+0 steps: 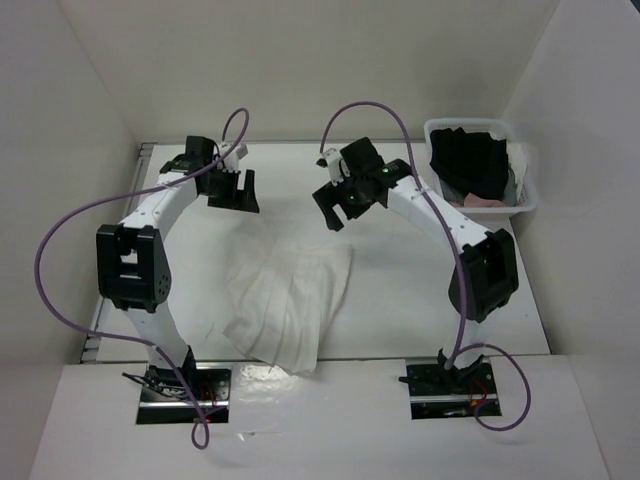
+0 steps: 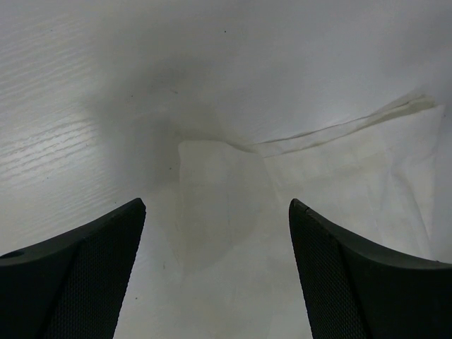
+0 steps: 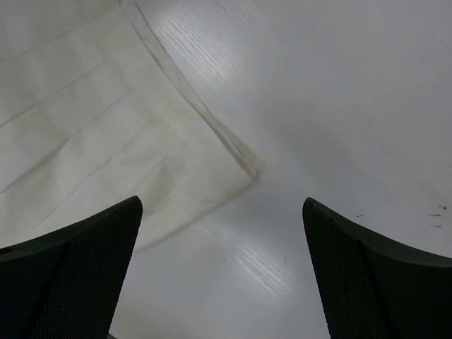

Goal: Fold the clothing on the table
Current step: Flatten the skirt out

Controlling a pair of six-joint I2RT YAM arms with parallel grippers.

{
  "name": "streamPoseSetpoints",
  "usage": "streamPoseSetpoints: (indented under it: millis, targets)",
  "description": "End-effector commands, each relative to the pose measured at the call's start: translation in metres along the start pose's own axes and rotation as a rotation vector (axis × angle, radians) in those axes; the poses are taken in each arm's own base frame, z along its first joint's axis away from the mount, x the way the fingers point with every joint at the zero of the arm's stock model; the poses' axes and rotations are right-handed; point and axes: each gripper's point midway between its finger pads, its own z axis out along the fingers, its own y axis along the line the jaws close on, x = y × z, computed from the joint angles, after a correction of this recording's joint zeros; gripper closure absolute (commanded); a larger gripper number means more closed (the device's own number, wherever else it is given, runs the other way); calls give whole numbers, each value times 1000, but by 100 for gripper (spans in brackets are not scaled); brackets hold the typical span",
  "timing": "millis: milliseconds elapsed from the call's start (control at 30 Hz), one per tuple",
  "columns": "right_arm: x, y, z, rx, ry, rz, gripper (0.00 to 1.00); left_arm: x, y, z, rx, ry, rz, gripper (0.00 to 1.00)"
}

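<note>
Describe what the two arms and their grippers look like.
The left arm and right arm have curved white links with bulky black joint housings. The left gripper and right gripper are black. Their fingers are wedge-shaped with finely textured pads. A purple cable loops along each arm.

No writing to read.
No letters, numbers, labels or brand marks can be made out on the table (image 1: 400, 300), the clothing (image 1: 285, 305) or the bin (image 1: 465, 123); none shows in either wrist view.
</note>
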Motion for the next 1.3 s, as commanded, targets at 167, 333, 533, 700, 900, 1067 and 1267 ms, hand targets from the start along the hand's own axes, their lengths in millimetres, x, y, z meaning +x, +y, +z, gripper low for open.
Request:
streamPoseSetpoints:
  millis: [167,333,533,700,900,1067,1267]
  targets:
    - [7,-8,-1,53,-129,-19,2,3,-10,12,34,16,55,15]
    - [16,-20,-10,79,-157,4,2,22,4,34,15,78,61,20]
    - [26,-21,-18,86,-166,10,2,23,15,55,25,102,116,29]
    - [22,-14,-28,60,-196,3,2,11,23,63,80,98,102,39]
    - [24,-14,-30,61,-198,3,2,2,24,64,99,91,94,55]
    - [25,-14,-27,59,-189,4,2,8,25,65,103,108,104,67]
    - [32,-16,-5,51,-148,29,2,23,18,60,146,152,119,69]
